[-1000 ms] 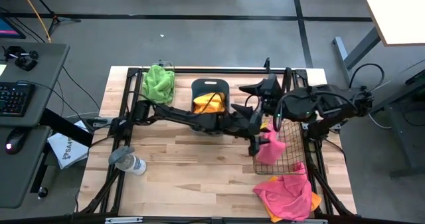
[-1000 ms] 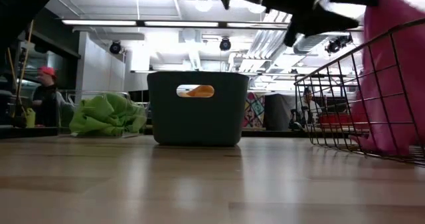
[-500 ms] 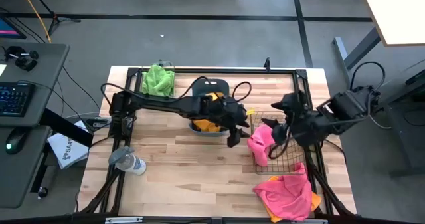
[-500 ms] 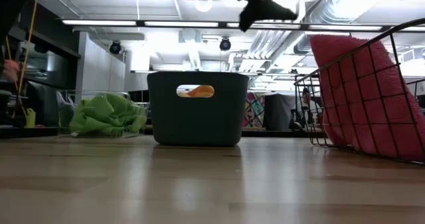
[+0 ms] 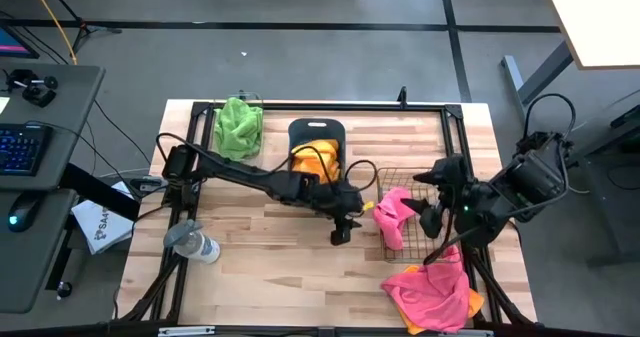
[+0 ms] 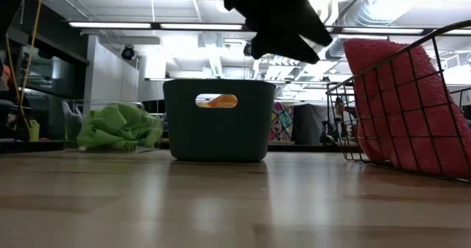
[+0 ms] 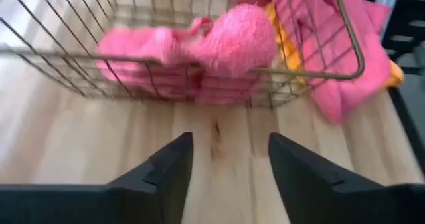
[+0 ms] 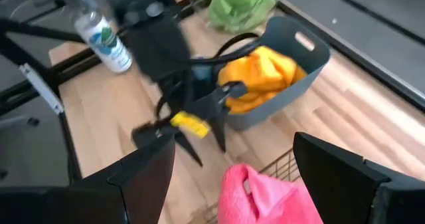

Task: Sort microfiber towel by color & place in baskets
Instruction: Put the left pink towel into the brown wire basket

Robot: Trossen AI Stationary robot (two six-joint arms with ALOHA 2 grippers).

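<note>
We see the left claw spread and empty above the bare counter, just beside the dark wire-mesh basket, where a pink towel lies bunched over the near rim. The right claw, also spread, hovers over that basket's other side. The teal-blue tub holds yellow towels (one peeks through its handle cutout); a green towel fills the clear bin. More pink towels are heaped at the counter's corner.

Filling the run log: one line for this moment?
left pincer open, empty | right pincer open, empty | pink towel in wire basket
</note>
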